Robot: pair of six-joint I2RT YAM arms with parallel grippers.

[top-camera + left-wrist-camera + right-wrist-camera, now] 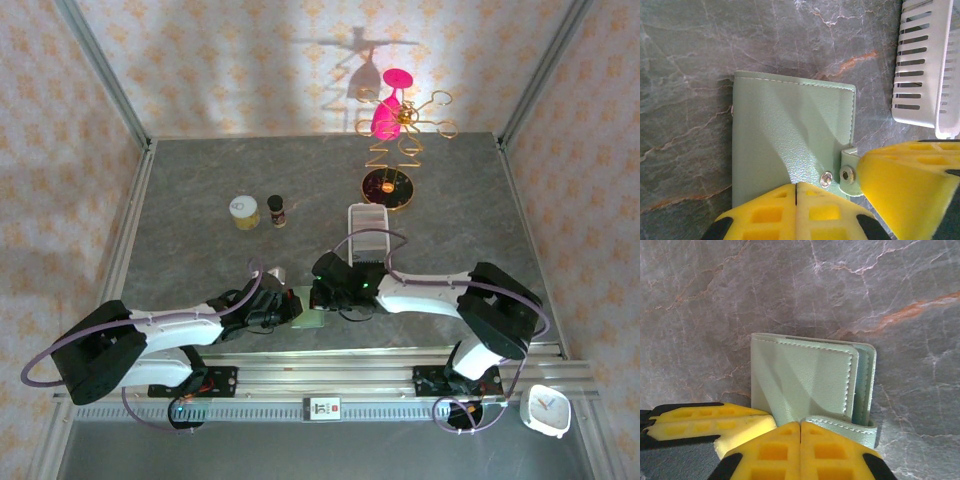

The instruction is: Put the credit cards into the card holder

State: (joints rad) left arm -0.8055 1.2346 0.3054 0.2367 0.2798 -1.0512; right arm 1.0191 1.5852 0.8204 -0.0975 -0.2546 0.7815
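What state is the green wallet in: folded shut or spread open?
Folded shut: the wallet lies with its covers stacked, but its tab is unsnapped, both snap halves showing.

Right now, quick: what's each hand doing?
Left hand: closed, seemingly pinching the card holder edge.
Right hand: closed on its snap tab.

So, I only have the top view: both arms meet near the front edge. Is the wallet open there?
Observer: No. The left wrist view shows the green wallet folded shut, flat on the table.
Operator: And its tab?
Observer: Unsnapped. The tab lies beside the stud, not on it.
Operator: Are the fingers open?
Observer: Both are shut: the left gripper at the wallet's edge, the right gripper at the tab.
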